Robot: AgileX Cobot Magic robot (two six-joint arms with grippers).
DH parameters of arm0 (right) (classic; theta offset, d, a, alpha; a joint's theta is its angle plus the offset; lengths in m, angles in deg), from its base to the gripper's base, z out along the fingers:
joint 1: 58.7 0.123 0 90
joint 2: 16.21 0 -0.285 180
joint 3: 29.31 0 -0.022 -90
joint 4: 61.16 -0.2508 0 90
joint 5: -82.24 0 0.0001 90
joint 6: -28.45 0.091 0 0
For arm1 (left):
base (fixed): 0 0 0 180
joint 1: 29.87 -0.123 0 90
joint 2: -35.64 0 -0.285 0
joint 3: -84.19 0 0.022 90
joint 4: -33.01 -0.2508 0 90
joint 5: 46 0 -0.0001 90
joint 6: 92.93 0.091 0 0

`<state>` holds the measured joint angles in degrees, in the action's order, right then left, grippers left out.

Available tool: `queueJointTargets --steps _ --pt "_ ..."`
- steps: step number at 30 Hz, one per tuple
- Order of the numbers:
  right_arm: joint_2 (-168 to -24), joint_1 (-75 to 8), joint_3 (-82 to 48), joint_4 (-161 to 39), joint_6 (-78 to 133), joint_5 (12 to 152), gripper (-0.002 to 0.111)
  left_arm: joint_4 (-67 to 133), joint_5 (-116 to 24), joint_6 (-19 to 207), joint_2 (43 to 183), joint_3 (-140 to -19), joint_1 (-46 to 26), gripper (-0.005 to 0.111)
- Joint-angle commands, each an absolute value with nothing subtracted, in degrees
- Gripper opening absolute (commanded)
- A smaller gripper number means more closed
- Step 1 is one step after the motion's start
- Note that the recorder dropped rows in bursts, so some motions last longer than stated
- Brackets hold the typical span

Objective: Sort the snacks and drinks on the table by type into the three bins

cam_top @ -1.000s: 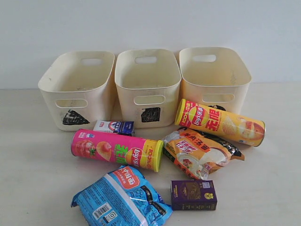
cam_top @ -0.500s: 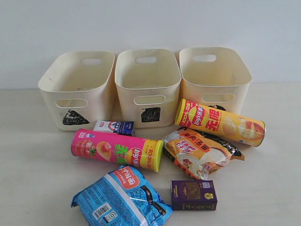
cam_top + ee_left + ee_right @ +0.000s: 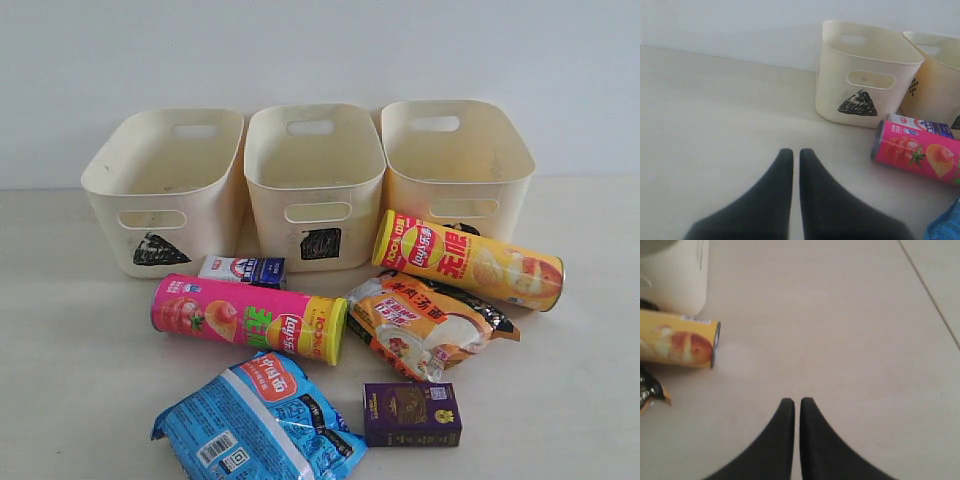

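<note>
Six snack and drink packs (image 3: 420, 325) loose on pale beige table (image 3: 80, 350) before three cream plastic tubs (image 3: 316, 190), sorting unstarted; left gripper (image 3: 796, 152) and right gripper (image 3: 797, 401) clenched empty; next, likely opening over orange snack bag.

Open table (image 3: 70, 380) on both outer sides. Pink tube (image 3: 248, 318), carton (image 3: 243, 270) and yellow tube (image 3: 468, 260) lie across the fronts of the bins (image 3: 270, 225); bin mouths unobstructed from above.
</note>
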<state>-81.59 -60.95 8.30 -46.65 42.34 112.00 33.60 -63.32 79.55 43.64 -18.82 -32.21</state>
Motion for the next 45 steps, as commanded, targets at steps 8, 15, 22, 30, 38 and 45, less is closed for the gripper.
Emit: queueJointTargets --steps 8,15,22,30,38,45 --pt "-93.0 -60.9 -6.8 -85.7 6.5 137.8 0.001 34.0 -63.0 79.6 43.4 -18.6 -31.9 0.004" --pt "-96.9 -59.4 -9.7 -101.2 -6.0 145.1 0.001 34.0 -63.0 79.6 43.4 -18.6 -31.9 0.004" --pt "-101.5 -48.3 -12.6 -95.9 -6.8 145.4 0.001 34.0 -63.0 79.6 43.4 -18.6 -31.9 0.004" --pt "-109.4 -34.5 -14.2 -80.4 -5.0 141.6 0.001 34.0 -63.0 79.6 43.4 -18.6 -31.9 0.004" --pt "-116.7 -25.0 -14.2 -72.0 -9.0 135.5 0.001 34.0 -63.0 79.6 43.4 -18.6 -31.9 0.004" --pt "-120.7 -22.2 -14.2 -70.5 -13.2 129.8 0.028 34.0 -63.0 79.6 43.4 -18.6 -31.9 0.004"
